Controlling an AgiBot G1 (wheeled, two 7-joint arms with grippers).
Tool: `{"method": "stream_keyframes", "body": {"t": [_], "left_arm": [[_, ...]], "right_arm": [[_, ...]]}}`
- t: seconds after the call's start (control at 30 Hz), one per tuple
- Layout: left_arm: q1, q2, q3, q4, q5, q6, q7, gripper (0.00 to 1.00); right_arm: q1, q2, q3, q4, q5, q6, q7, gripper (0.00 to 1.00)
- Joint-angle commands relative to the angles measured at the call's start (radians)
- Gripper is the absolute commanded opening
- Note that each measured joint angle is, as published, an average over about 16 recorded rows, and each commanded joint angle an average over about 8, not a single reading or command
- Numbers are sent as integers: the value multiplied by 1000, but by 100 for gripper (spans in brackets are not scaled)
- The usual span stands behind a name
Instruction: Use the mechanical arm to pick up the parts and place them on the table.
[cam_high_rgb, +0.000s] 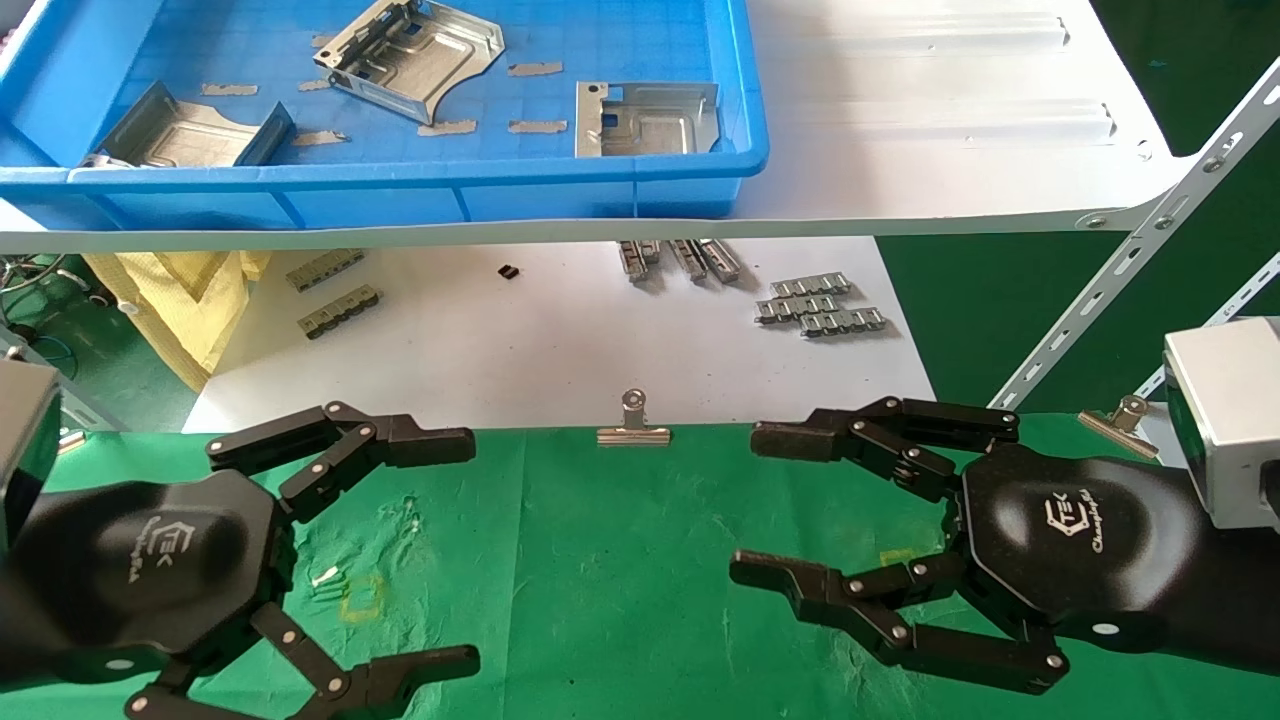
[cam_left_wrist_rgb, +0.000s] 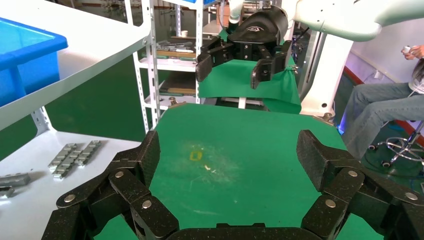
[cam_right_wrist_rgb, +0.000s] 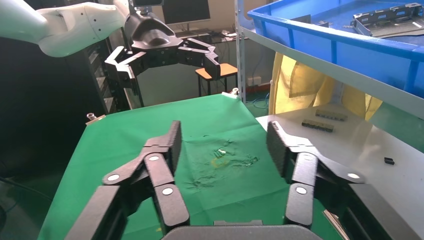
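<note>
Three silvery sheet-metal parts lie in a blue bin (cam_high_rgb: 600, 195) on the white shelf: one at the back (cam_high_rgb: 410, 55), one at the left (cam_high_rgb: 190, 130), one at the right (cam_high_rgb: 645, 118). My left gripper (cam_high_rgb: 468, 552) and my right gripper (cam_high_rgb: 750, 505) both hover open and empty over the green table (cam_high_rgb: 600, 580), fingers pointing at each other. In the left wrist view my left gripper (cam_left_wrist_rgb: 231, 160) has only cloth between its fingers. In the right wrist view my right gripper (cam_right_wrist_rgb: 225, 145) is the same. No part lies on the table.
Small grey toothed strips (cam_high_rgb: 820, 305) lie on the white sheet below the shelf, with more at its left (cam_high_rgb: 335, 290). A binder clip (cam_high_rgb: 633, 425) grips the cloth's far edge. A slanted shelf bracket (cam_high_rgb: 1130, 260) stands at the right. A person (cam_left_wrist_rgb: 395, 110) sits beyond the table.
</note>
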Motion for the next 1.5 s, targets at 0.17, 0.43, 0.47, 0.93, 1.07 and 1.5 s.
{"method": "stream_keyframes", "body": {"t": [0.17,0.43,0.47,0.93,1.07,1.5], "left_arm": [[0,0,0,0,0,0,0,100],[-4,2,-2,0,-3,-1,0,100],[-9,3,-3,2,-6,-2,-2,100],[-485,234,80,419,224,-173,5,100],[-647,346,138,660,362,-297,64,100],[-912,570,218,1153,558,-677,143,46]], "right_arm": [[0,0,0,0,0,0,0,0],[0,0,0,0,0,0,0,0],[0,0,0,0,0,0,0,0],[0,0,0,0,0,0,0,0],[0,0,0,0,0,0,0,0],[0,0,0,0,0,0,0,0]]}}
